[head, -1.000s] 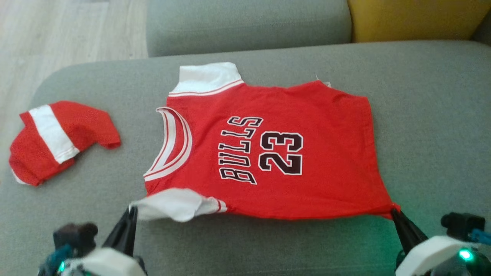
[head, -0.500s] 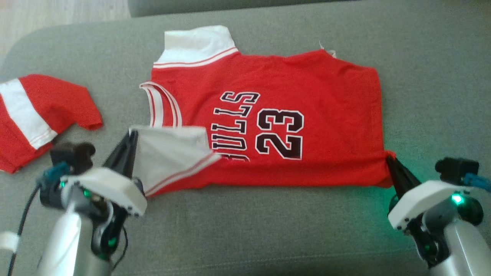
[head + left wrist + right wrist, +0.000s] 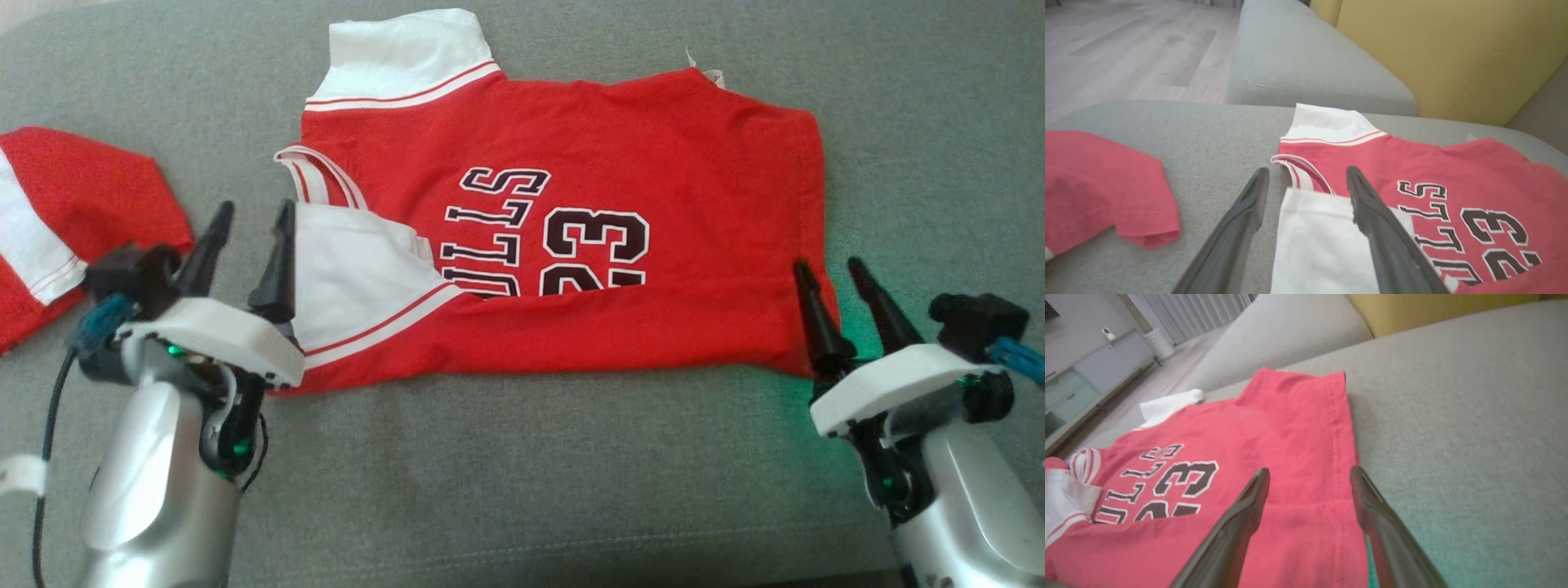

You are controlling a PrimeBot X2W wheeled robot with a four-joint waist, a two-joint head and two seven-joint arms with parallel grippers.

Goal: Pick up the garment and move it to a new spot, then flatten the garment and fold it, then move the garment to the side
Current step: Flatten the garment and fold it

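Note:
The garment is a red jersey with "BULLS 23" on it, lying flat on the grey sofa seat. Its near edge is folded over onto itself and covers the lower part of the lettering. My left gripper stands open at the folded white sleeve; in the left wrist view the sleeve lies loose between and under the left gripper fingers. My right gripper is open over the jersey's right hem, and in the right wrist view the right gripper straddles the hem of the garment without pinching it.
A second red-and-white piece of clothing lies at the seat's left end, close to my left arm. A grey sofa arm and a yellow cushion stand behind. Wooden floor lies past the left edge.
Both grippers carried the jersey's near edge away from me and over the garment, then opened and let it go. The head camera has tilted down.

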